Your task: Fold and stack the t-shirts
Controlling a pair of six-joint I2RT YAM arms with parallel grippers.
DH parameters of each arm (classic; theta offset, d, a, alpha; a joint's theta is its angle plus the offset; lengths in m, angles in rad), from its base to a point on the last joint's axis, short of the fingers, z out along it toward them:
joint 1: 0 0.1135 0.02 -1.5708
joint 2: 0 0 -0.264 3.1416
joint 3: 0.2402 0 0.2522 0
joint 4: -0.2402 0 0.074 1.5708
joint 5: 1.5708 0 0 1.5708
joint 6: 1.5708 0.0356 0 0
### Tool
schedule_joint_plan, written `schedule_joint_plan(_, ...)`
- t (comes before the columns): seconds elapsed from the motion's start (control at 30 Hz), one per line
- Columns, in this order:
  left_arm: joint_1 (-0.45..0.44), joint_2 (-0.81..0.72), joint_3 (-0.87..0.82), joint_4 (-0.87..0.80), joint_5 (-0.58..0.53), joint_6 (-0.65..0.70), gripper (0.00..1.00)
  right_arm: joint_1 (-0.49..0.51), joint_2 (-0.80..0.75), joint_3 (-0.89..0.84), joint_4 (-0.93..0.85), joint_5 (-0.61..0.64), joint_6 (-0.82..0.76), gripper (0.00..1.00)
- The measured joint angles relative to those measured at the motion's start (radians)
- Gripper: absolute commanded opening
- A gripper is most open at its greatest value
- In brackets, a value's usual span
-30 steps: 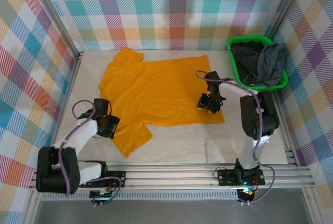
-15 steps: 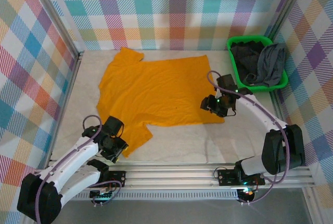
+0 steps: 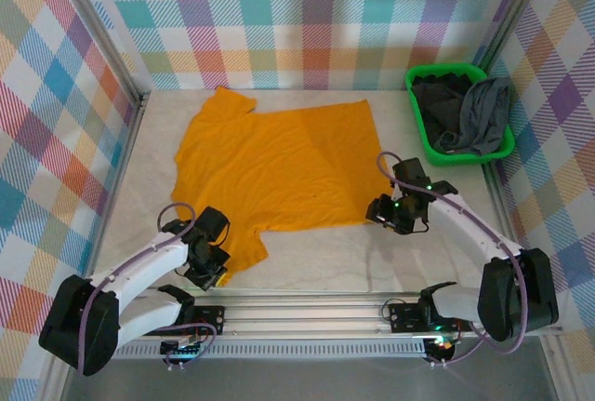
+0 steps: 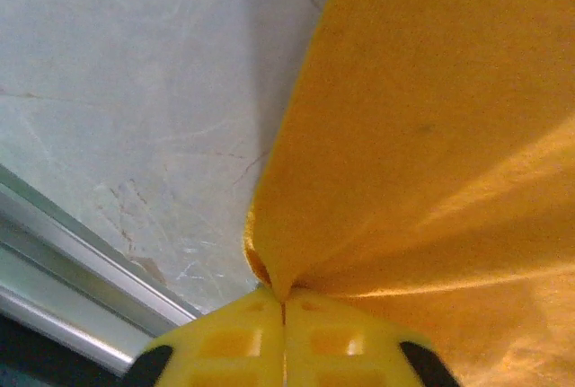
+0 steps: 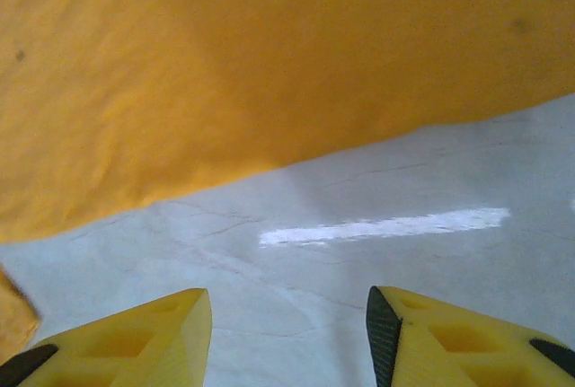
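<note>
Orange shirt (image 3: 279, 164) spread flat on table (image 3: 316, 261); grey shirt (image 3: 485, 113), black shirt (image 3: 432, 103) heaped in basket (image 3: 446, 69). Cloth light, limp, wrinkles easily; pinch at corners. Left gripper (image 4: 284, 302) clamped on sleeve edge. Right gripper (image 5: 287, 333) open over bare table beside hem.

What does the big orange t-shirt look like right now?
The orange t-shirt is soft, plain mustard-coloured cloth with short sleeves. It lies spread flat and unfolded on the pale table, slightly wrinkled, neck towards the left. The left gripper pinches the near sleeve's edge between shut yellow fingers, bunching the cloth there. The right gripper is open over bare table by its near right corner.
</note>
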Motion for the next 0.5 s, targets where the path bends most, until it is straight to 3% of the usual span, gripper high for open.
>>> schedule_joint_plan(0.23,-0.003,-0.058,0.005,0.006,-0.031,0.013,0.00,-0.133,-0.018,-0.113,0.045,0.063,0.068,0.44)
schedule_joint_plan(0.5,-0.003,-0.140,0.005,0.006,-0.040,0.015,0.00,-0.170,0.119,-0.098,0.132,0.063,0.063,0.38)
